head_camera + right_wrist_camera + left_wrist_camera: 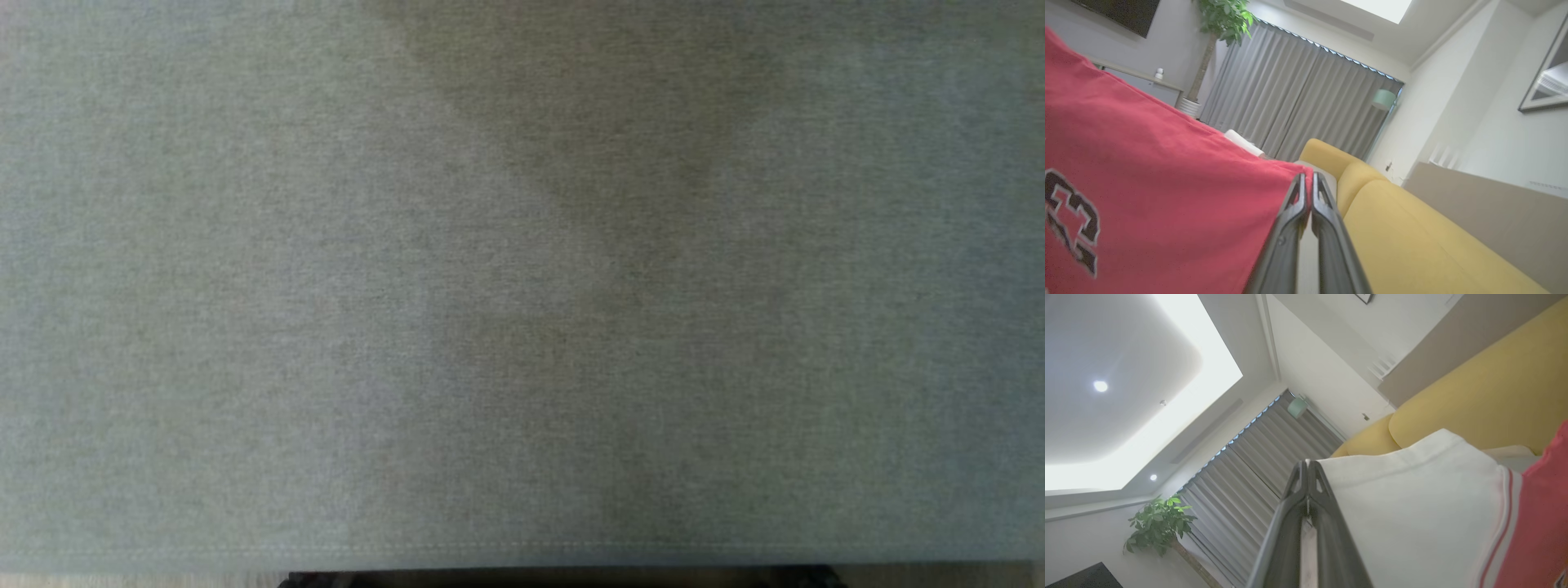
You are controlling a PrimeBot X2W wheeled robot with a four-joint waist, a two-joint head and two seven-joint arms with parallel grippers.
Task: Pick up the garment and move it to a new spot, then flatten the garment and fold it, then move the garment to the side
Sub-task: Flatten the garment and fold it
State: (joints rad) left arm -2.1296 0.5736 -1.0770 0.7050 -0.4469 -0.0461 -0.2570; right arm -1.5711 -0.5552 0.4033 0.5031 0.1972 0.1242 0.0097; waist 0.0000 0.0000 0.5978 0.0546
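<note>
Garment (pixel 1147 163): we are gripping it with left end effector (pixel 1308 469) and right end effector (pixel 1306 181), both clamped shut, stretching it for flattening

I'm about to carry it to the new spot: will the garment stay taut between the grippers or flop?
Likely floppy: the garment is thin knit cloth, pinched at its edges by the left gripper and right gripper. Probably light, so it should swing easily. In the wrist views it hangs between the grippers, so expect sag.
</note>
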